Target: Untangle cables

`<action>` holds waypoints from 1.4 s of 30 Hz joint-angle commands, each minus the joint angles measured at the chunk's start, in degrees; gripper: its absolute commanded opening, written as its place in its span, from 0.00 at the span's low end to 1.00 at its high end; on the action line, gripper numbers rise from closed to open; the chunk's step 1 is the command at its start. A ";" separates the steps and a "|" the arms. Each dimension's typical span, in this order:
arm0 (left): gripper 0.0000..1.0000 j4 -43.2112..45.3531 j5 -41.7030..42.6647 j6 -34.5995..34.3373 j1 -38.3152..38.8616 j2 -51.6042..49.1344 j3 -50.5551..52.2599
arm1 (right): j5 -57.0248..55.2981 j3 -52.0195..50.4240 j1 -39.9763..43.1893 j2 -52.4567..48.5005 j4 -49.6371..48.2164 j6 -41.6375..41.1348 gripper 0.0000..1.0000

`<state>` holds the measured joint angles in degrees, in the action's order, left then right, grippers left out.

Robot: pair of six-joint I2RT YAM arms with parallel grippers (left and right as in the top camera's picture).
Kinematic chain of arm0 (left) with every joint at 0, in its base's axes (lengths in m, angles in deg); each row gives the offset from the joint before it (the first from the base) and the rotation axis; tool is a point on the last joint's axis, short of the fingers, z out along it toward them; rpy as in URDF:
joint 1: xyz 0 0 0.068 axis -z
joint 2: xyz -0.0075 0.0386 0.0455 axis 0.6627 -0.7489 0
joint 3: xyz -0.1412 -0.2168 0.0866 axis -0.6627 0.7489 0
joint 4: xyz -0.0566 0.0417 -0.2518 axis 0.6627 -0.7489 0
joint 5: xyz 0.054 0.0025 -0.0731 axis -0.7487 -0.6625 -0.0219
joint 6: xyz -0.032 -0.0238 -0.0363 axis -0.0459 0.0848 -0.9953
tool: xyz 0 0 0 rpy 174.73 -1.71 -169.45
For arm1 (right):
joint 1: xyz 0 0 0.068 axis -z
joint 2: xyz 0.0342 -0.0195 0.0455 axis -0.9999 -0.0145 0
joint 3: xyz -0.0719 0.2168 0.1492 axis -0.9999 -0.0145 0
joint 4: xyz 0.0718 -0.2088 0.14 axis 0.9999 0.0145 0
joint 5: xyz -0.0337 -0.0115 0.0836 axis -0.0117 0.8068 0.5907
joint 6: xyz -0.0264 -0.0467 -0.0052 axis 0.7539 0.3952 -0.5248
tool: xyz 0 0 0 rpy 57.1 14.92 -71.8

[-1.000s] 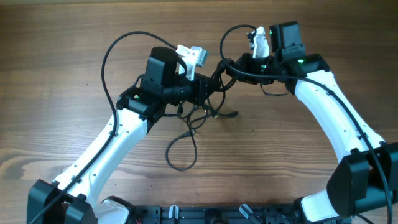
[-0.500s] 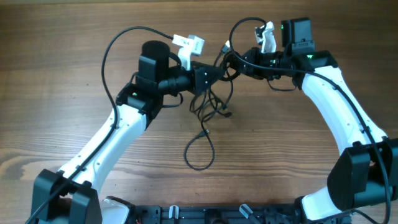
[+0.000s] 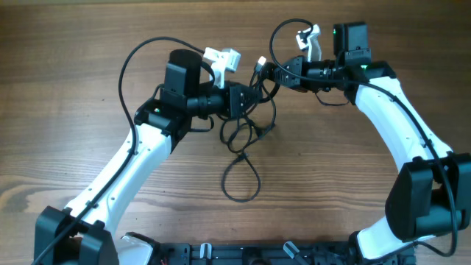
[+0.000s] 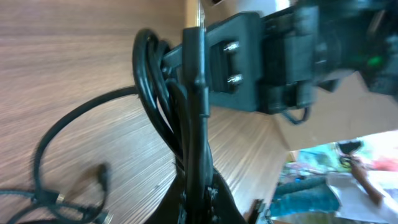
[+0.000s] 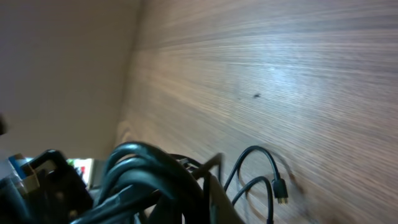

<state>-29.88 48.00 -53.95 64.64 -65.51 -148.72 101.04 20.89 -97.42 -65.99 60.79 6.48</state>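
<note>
The cables (image 3: 249, 131) are thin black cords in a knotted bundle held between my two grippers above the table, with one long loop (image 3: 241, 181) trailing down toward the front. My left gripper (image 3: 241, 99) is shut on the left side of the bundle. In the left wrist view, strands (image 4: 155, 87) run up between its fingers (image 4: 198, 193). My right gripper (image 3: 274, 72) is shut on the upper right of the bundle. In the right wrist view, thick coils (image 5: 146, 177) fill the jaws (image 5: 214, 196), and a small plug end (image 5: 281, 188) hangs over the wood.
The wooden table (image 3: 81, 66) spreads all round. Thicker black arm wires (image 3: 129, 62) (image 3: 283, 29) arc over the left arm and above the right gripper. A black frame (image 3: 243, 254) lies along the front edge.
Both grippers have shifted slightly toward the far side with the bundle. The hanging loop has swung to the right, and the strands between the grippers are drawn out more.
</note>
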 commanded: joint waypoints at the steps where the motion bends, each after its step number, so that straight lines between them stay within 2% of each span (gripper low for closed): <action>1: 0.04 -6.93 0.00 3.13 2.25 4.74 -0.28 | 4.07 0.42 6.45 -2.47 -4.72 4.59 0.04; 2: 0.04 -7.69 -2.78 3.13 2.23 4.74 -0.28 | 9.09 0.42 6.67 -2.47 -5.18 5.03 0.04; 4: 0.04 -10.40 -15.76 2.91 2.21 4.74 -0.28 | 18.32 0.42 7.23 -2.47 -6.49 4.83 0.04; 6: 0.04 -11.54 -24.48 2.51 2.21 4.74 -0.28 | 26.99 0.42 7.43 -2.47 -8.48 4.85 0.04; 9: 0.04 -13.53 -40.28 -2.40 2.21 4.72 -0.28 | 40.46 0.42 7.54 -2.47 -14.01 2.78 0.04; 10: 0.04 -13.62 -43.87 -3.56 2.21 4.72 -0.28 | 41.42 0.42 7.52 -2.47 -15.21 -0.28 0.04; 12: 0.04 -13.44 -47.01 -3.56 2.21 4.72 -0.28 | 41.31 0.42 7.48 -2.47 -16.55 -1.14 0.04; 14: 0.04 -13.11 -46.69 -3.58 2.23 4.72 -0.28 | 38.93 0.42 7.45 -2.47 -17.53 -1.46 0.04; 16: 0.04 -11.96 -37.53 -2.25 2.62 4.76 -0.28 | 25.53 0.42 7.48 -2.47 -16.74 -6.82 0.04; 19: 0.04 -9.99 -27.52 3.19 4.26 4.83 -0.28 | 12.76 0.42 7.48 -2.47 -18.10 -11.69 0.04; 21: 0.04 -11.10 -24.17 3.19 5.09 4.85 -0.28 | 5.73 0.42 7.48 -2.47 -18.49 -12.28 0.04; 24: 0.04 -9.68 -10.03 6.21 5.42 4.85 -0.28 | -8.59 0.42 6.49 -2.47 -13.03 -12.02 0.04; 26: 0.04 -7.15 -4.15 6.23 5.42 4.85 -0.28 | -12.83 0.42 6.01 -2.47 -11.32 -11.93 0.04; 28: 0.04 -2.25 0.87 6.14 5.35 4.87 -0.28 | -12.57 0.42 5.51 -2.47 -8.70 -10.54 0.04; 31: 0.04 3.69 0.81 5.68 4.83 4.87 -0.28 | -12.66 0.42 4.57 -2.47 -3.17 -6.62 0.04; 34: 0.04 1.38 -9.14 -0.37 1.86 4.85 -0.28 | -13.62 0.42 4.42 -2.49 3.48 -2.54 0.04; 35: 0.04 -1.29 -10.93 -0.33 0.72 4.85 -0.28 | -13.75 0.42 4.79 -2.47 3.43 -1.49 0.10; 36: 0.04 -3.45 -10.91 -0.33 0.31 4.85 -0.28 | -12.24 0.61 5.29 -2.43 2.56 -0.55 0.31; 38: 0.04 -6.84 -10.99 0.02 0.33 4.85 -0.28 | -4.94 0.98 6.64 -1.70 -0.09 2.49 0.50; 39: 0.04 -8.07 -11.13 0.13 0.31 4.85 -0.28 | 0.74 1.01 7.34 -0.94 -2.32 4.33 0.54; 41: 0.04 -8.28 -11.69 0.11 0.31 4.85 -0.28 | 4.07 1.01 7.48 0.15 -3.82 5.09 0.57; 42: 0.04 -8.28 -12.85 0.11 0.31 4.85 -0.28 | 7.06 1.01 7.43 1.03 -3.72 8.13 0.58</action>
<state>-38.51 36.70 -53.51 65.32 -62.30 -148.50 99.99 20.78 -89.99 -67.98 57.38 8.67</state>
